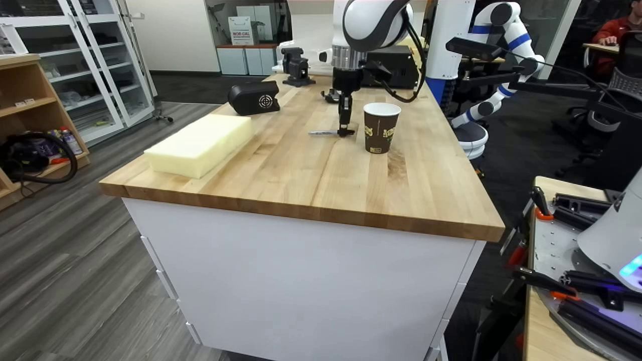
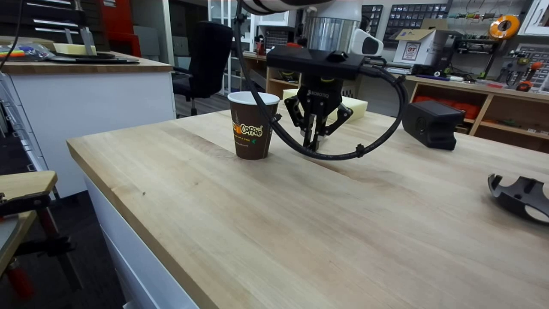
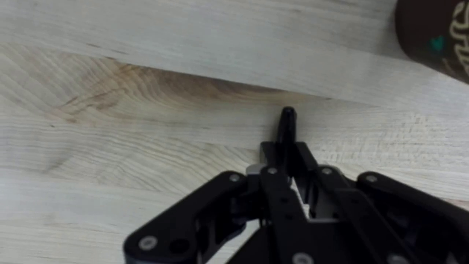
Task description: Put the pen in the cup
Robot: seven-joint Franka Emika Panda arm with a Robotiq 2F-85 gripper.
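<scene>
hand (image 2: pixel 312 144): black, jointed, clamped on pen (image 1: pixel 322 133) | pen: slim grey barrel, dark cap, level, near cup (image 1: pixel 379 133) | cup: tapered, brown, printed, pale-rimmed, upright | surface (image 1: pixel 286 170): striped, grained wood

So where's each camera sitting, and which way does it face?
An exterior view: beyond the tabletop, facing along it; foam block nearer than the end effector; arm partly visible.
An exterior view: above tabletop height, facing the cup, foam block behind the end effector; arm partly visible.
Wrist view: on the arm, facing down at the tabletop; the end effector shows, gripping the pen.
Both exterior views share the upright cup.
</scene>
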